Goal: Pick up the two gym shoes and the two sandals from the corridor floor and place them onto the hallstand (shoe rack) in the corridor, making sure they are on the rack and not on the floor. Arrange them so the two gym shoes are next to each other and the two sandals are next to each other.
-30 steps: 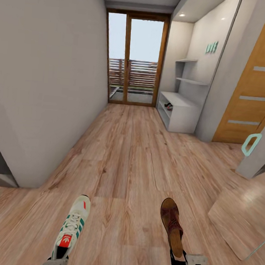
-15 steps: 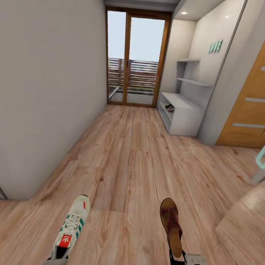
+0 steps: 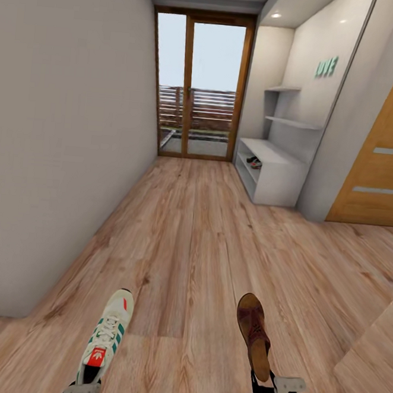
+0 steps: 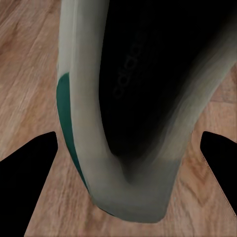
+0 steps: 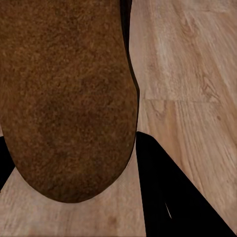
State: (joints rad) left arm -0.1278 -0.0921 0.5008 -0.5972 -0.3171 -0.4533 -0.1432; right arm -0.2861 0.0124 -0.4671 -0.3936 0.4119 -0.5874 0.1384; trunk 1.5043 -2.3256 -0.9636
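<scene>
Daylight through the glass door and ceiling spots keep my head view bright. Edges stay straight. Both wrist views look blurred, perhaps too close.

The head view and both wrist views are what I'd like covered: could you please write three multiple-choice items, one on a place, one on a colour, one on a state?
1. Where does the hallstand stand?
A. right wall, near the glass door
B. left wall
C. behind the robot

2. What colour are the gym shoe's side stripes?
A. blue
B. green
C. black

3. What is the right gripper doing?
A. hanging open
B. holding a sneaker
C. holding a sandal

Answers:
1 A: the hallstand sits at the right wall.
2 B: the gym shoe has green stripes.
3 C: the right gripper holds the sandal at its heel.
</scene>
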